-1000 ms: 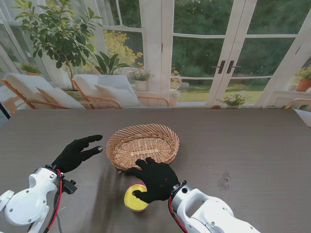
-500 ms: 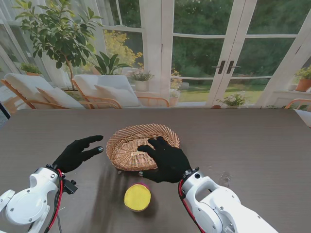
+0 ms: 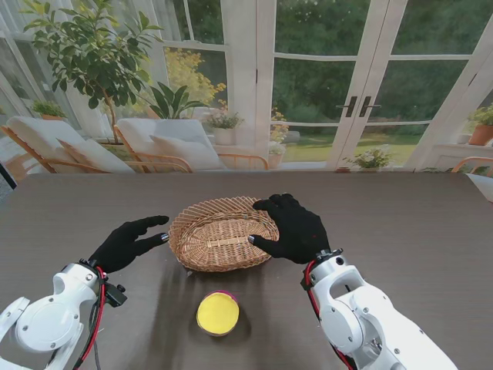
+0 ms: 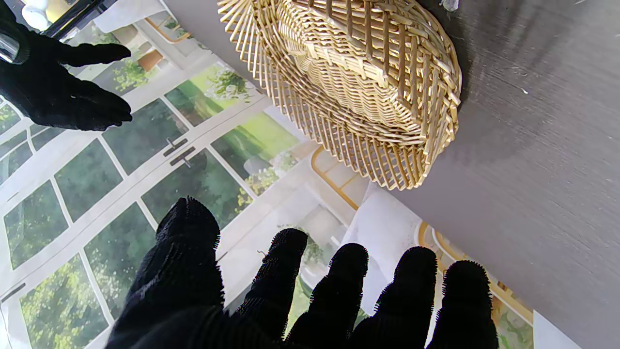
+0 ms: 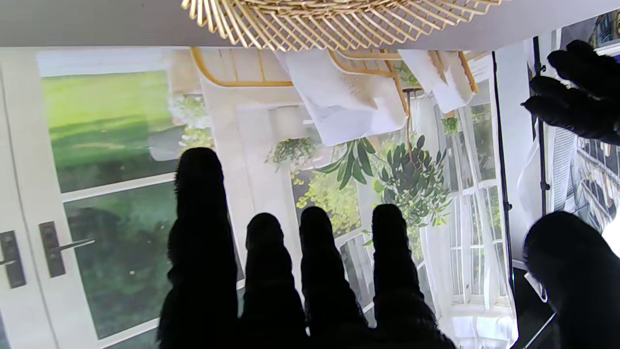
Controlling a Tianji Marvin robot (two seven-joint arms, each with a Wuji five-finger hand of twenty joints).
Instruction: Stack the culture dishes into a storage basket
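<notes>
Basket: the wicker storage basket (image 3: 225, 233) sits on the dark table (image 3: 416, 223), roughly midway between my two hands. In the stand view it holds nothing that I can make out. In my left wrist view the basket (image 4: 358, 82) shows its woven wall and flared rim; in my right wrist view only a strip of the rim (image 5: 339, 19) is in frame.

Culture dish: one round dish with a yellow top (image 3: 217, 313) lies flat on the table, nearer to me than the basket and apart from it. Neither hand touches it.

Right hand: my right hand (image 3: 293, 229) is over the right rim of the basket, palm down, fingers spread and holding nothing. Whether it touches the wicker I cannot tell. Its wrist camera shows the fingers (image 5: 319, 271) extended side by side, with nothing between them.

Left hand: my left hand (image 3: 129, 242) is just left of the basket, fingers pointing toward it, with a small gap to the rim. It is open and empty; its wrist camera shows the fingers (image 4: 348, 291) straight and separated.

Background: glass doors (image 3: 354, 85) and a potted tree (image 3: 92, 54) stand beyond the far edge of the table.
</notes>
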